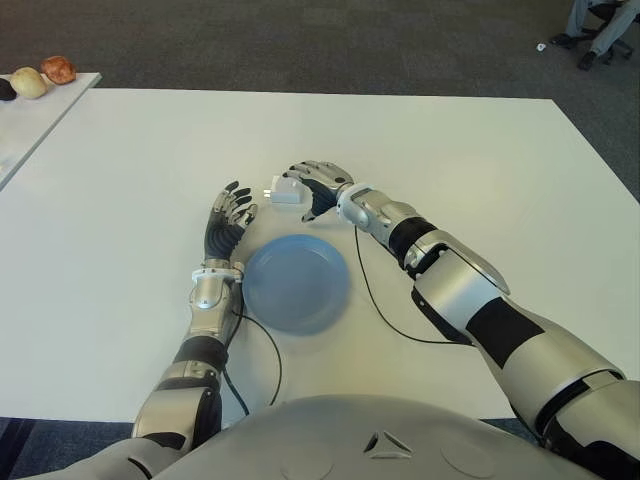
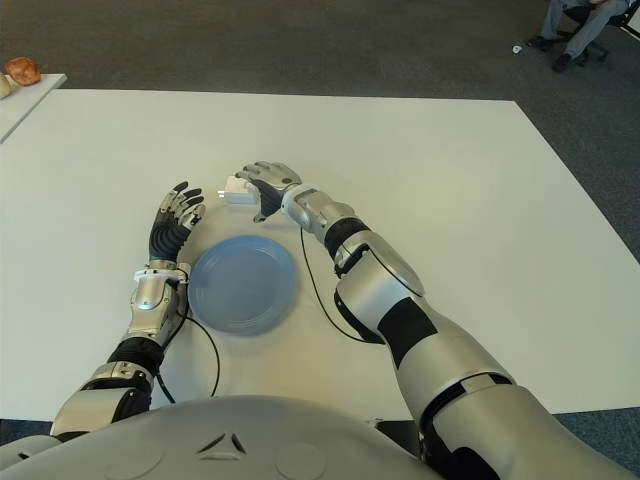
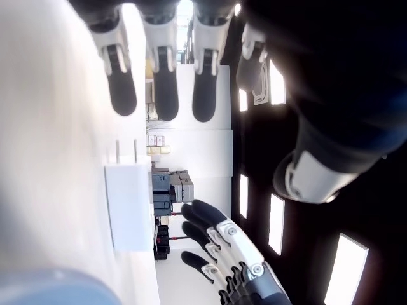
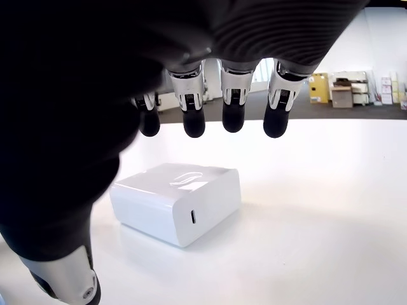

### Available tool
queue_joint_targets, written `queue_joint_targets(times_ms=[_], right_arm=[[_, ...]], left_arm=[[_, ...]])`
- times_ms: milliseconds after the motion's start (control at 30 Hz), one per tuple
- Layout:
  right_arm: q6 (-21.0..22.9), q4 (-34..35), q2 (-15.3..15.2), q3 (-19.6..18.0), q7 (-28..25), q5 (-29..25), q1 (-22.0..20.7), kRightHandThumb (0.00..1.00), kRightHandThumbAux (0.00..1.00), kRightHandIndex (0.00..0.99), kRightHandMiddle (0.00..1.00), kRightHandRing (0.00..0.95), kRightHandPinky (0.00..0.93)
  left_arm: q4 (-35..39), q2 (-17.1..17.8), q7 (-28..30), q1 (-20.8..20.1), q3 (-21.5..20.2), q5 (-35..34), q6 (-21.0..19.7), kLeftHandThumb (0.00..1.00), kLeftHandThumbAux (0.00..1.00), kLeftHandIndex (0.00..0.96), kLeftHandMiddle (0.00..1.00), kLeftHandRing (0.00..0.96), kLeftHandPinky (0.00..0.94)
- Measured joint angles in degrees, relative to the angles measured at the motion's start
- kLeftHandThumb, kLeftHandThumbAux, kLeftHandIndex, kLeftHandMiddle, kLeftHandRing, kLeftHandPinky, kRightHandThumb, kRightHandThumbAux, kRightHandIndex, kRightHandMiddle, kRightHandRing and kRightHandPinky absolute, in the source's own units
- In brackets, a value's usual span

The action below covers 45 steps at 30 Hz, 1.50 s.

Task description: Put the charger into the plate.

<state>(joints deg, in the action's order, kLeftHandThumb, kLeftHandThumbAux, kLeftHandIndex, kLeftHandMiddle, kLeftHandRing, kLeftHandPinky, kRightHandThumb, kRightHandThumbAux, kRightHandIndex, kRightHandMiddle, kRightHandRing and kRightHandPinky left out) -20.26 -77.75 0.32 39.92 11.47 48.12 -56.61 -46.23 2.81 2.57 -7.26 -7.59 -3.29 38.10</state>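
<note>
charger (image 4: 178, 201): smooth white plastic, slight sheen, metal prongs
plate (image 1: 296, 284): pale blue, smooth, looks like matt plastic
table (image 1: 480, 180): smooth white top, matt
right hand (image 1: 312, 188): silvery metal-look shells, black matt fingertip pads
left hand (image 1: 228, 218): same silver and black finish
floor (image 1: 300, 45): grey carpet, rough weave

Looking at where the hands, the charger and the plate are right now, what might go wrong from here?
1. The right hand hovers open over the white charger, which lies flat on the table; closing fingers may push it away instead of gripping.
2. The left hand shows open beside the blue plate, near the carrying path, so a collision seems possible.
</note>
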Motion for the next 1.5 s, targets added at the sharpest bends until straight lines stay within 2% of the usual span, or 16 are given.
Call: queue_joint_targets(times_ms=[700,867,1500], right_arm=[[-0.09,-0.12,-0.03,0.29,-0.19,-0.02,2.78,0.0,0.702,0.0,0.0,0.0,0.0],[-1.48,0.15,-0.76,0.78,-0.36,-0.03,3.12,0.0,0.686,0.0,0.0,0.0,0.0],[-2.07,0.61,-1.76,1.31,-1.77,-0.16,3.34,0.0,0.656,0.0,0.032,0.029,0.0]], left_arm=[[10.23,-1.48,0.0,7.1,2.12,0.07,-3.11,0.015,0.645,0.149,0.228,0.227,0.239],[11.81,-1.65,0.0,8.36,2.22,0.46,-3.51,0.011,0.644,0.15,0.228,0.227,0.238],[12.93,-1.82,0.0,9.3,2.22,0.66,-3.88,0.012,0.645,0.145,0.22,0.216,0.224]])
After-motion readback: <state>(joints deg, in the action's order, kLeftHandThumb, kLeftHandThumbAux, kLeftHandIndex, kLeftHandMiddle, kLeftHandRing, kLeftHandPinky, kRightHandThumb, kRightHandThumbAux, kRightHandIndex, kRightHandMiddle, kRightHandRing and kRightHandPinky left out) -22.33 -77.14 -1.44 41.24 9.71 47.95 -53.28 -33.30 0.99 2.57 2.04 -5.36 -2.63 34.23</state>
